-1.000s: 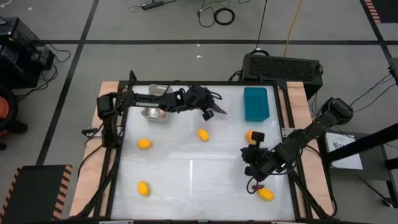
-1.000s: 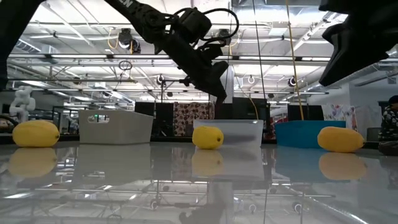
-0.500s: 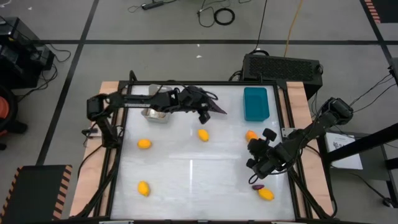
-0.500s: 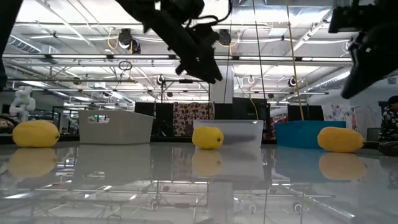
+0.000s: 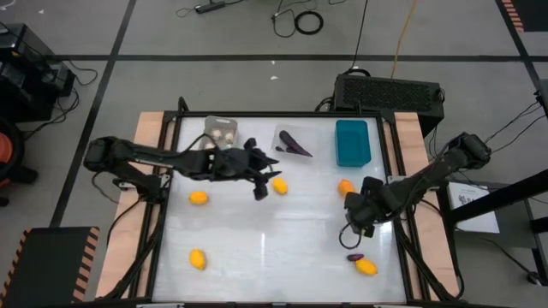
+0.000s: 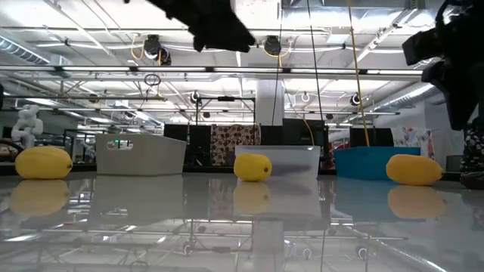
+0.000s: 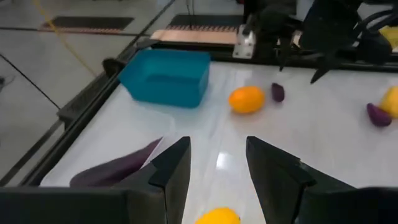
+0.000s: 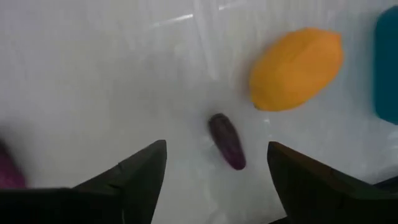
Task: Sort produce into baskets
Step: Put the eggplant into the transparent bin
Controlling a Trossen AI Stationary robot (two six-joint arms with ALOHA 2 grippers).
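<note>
Over mid-table, left gripper (image 5: pixel 259 187) retracted, jaws spread, right gripper (image 8: pixel 214 171) apparently spread too.

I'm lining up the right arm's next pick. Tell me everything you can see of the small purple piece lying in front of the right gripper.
The small purple piece is a slim, dark purple, eggplant-like piece with a smooth, slightly glossy skin and rounded ends. It lies flat on the white table, ahead of the right gripper, whose fingers are open and not touching it. An orange fruit sits close beside it, with a narrow gap between them. In the left wrist view it shows as a small dark oval beside that fruit.
</note>
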